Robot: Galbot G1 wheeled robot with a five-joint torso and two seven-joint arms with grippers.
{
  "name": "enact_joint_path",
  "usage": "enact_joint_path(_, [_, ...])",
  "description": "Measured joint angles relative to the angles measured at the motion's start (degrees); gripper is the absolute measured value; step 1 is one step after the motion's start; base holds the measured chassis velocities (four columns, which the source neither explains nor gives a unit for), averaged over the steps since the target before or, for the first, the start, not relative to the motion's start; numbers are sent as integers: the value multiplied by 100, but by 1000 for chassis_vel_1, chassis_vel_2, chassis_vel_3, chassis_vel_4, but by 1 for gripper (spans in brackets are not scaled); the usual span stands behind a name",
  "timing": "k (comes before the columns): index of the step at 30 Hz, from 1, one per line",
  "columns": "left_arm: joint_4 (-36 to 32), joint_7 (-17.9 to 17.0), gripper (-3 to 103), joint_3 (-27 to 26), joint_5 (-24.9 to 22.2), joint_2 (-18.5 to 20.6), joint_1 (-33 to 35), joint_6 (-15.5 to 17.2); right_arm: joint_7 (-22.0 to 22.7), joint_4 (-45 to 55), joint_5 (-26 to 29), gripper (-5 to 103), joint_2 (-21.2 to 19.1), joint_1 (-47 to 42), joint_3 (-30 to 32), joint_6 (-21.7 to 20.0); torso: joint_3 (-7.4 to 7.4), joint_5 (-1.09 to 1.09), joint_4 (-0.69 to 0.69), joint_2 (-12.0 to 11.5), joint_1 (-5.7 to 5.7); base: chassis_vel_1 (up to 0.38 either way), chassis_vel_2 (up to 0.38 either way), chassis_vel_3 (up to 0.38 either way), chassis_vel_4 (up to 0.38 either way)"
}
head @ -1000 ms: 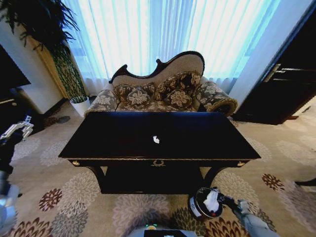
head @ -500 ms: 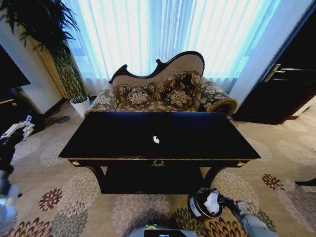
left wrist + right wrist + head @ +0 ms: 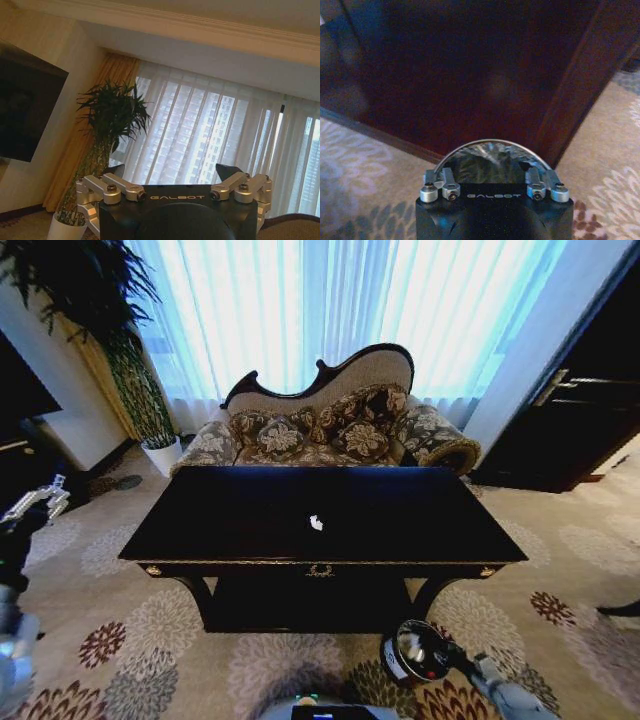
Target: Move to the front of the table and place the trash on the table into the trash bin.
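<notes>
**Paper scrap lying on bench, bin at front right**

A small white paper scrap [image 3: 316, 523] is lying near the middle of the glossy near-black gold-trimmed bench [image 3: 230, 525]. The round dark shiny-rimmed trash bin [image 3: 413, 651] is being kept on the carpet by the right front leg, under the right tool [image 3: 462, 661], which is opening. The left tool [image 3: 42, 498], spread open, is being held aside.
</notes>
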Motion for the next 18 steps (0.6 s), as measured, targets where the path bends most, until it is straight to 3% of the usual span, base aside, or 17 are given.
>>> enact_joint_path(1, [0, 0, 100, 0, 0, 0, 0, 0, 0, 0, 0, 57, 0, 0, 0, 0, 0, 0, 0, 0, 0, 0, 0, 0, 0])
enact_joint_path(4, [0, -1, 100, 1, 6, -5, -1, 1, -358, 262, -59, 74, -52, -179, 54, 146, 0, -1, 1, 0, 0, 0, 0, 0, 0])
enact_joint_path(7, [0, -3, 100, 5, 11, -14, -1, 1, -548, 543, 58, 79, -91, -352, 52, 176, 0, -1, 0, 0, 0, 0, 0, 0, 0])
enact_joint_path(8, [0, -3, 100, 21, 19, -20, -5, 2, -724, 939, 263, 89, -136, -576, 51, 175, 0, 0, -1, 0, 0, 0, 0, 0, 0])
enact_joint_path(10, [0, -5, 100, 35, 24, -22, -12, 5, -786, 1206, 451, 89, -170, -697, 51, 157, 0, 0, -3, 0, 0, 0, 0, 0, 0])
enact_joint_path(13, [0, -24, 100, 79, 46, -32, -23, 15, -1019, 1923, 987, 99, -294, -997, 143, 83, 0, -1, 1, 0, 0, 0, 0, 0, 0])
enact_joint_path(18, [0, -29, 100, 129, 60, -59, -38, 19, -1739, 2437, 1281, 100, -500, -1268, 370, 450, 0, -1, 1, 0, 0, 0, 0, 0, 0])
